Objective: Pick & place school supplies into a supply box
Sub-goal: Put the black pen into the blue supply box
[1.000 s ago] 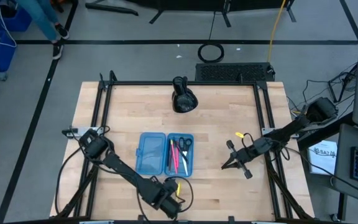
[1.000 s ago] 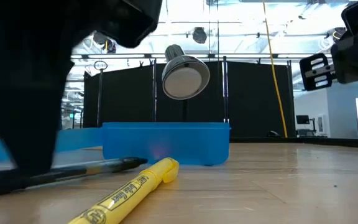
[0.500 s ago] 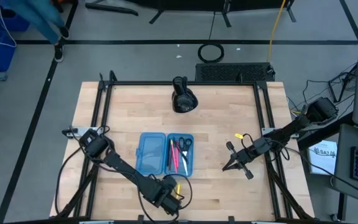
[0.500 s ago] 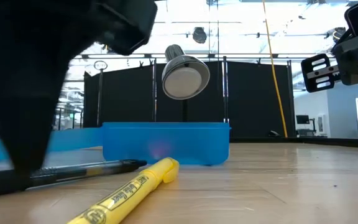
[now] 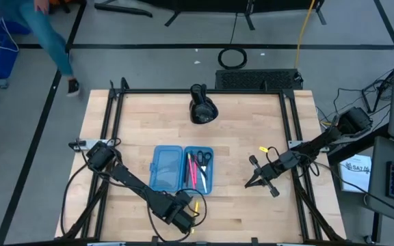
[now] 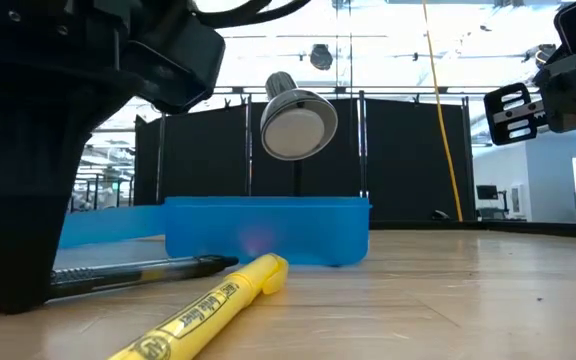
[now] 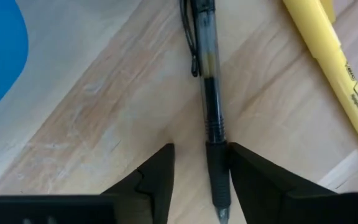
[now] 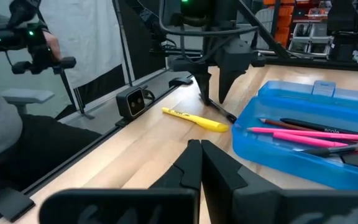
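The light-blue supply box (image 5: 181, 169) lies open on the table. Its right half holds pink pens, a dark pen and small scissors (image 5: 204, 157); it also shows in the low view (image 6: 268, 230) and the right wrist view (image 8: 316, 137). A black pen (image 7: 209, 99) and a yellow highlighter (image 7: 334, 68) lie flat on the table near its front edge. My left gripper (image 5: 182, 215) is open, pointing down, with its fingers on either side of the black pen's grip end. My right gripper (image 5: 252, 181) is shut and empty, above the table's right part. My left gripper stands over the black pen's rubber grip (image 7: 217, 165), near the writing tip. It comes from above, with the fingers across the pen. One finger (image 7: 253, 177) is right beside the grip and the other stands apart; I cannot tell whether either touches. The pen lies flat on the table.
A black lumpy object (image 5: 202, 109) stands at the table's far middle. The yellow highlighter (image 6: 203, 315) lies just right of the black pen (image 6: 138, 270). A person (image 5: 46, 27) walks on the floor beyond the far left corner. Another person sits beside the table (image 8: 11, 124).
My left gripper has shifted a little toward the table's left edge above the black pen. The pen and the highlighter have stayed where they were. The person beyond the far left corner has walked on.
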Robot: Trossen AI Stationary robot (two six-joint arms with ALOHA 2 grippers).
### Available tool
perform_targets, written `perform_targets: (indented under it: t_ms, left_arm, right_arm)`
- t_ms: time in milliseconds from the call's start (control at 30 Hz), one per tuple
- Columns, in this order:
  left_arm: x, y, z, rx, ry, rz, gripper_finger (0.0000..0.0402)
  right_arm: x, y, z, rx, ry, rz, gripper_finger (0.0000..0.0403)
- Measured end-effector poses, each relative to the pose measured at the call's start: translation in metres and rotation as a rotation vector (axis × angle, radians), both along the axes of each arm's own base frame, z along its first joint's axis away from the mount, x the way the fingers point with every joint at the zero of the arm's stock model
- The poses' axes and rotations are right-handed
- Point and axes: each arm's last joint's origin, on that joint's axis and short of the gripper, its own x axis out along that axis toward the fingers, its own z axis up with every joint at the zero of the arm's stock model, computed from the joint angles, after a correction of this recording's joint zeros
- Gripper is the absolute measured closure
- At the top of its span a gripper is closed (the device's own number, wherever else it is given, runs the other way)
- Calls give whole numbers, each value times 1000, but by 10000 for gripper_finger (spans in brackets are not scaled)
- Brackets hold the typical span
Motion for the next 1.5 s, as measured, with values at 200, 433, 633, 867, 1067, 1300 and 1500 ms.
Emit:
perform_targets:
  t_ms: [200, 433, 633, 867, 1067, 1300, 1500]
  left_arm:
    - [-2, 2, -4, 0, 9, 10, 315]
    - [3, 0, 4, 8, 5, -19, 375]
    - [4, -5, 14, 37, 5, -40, 368]
    - [8, -14, 26, 62, -33, -62, 360]
    - [8, -16, 31, 62, -33, -64, 355]
    - [4, -21, 34, 45, -29, -57, 352]
    - [-1, -21, 62, 22, -103, -35, 352]
  right_arm:
    - [0, 0, 0, 5, -4, -1, 403]
    - [0, 0, 4, 20, -34, -1, 403]
    - [0, 0, 5, 28, -49, -1, 403]
    - [0, 0, 6, 33, -56, -2, 403]
    - [0, 0, 6, 45, -49, -3, 403]
    - [0, 0, 6, 48, -46, -3, 403]
    - [0, 0, 6, 48, -46, -3, 403]
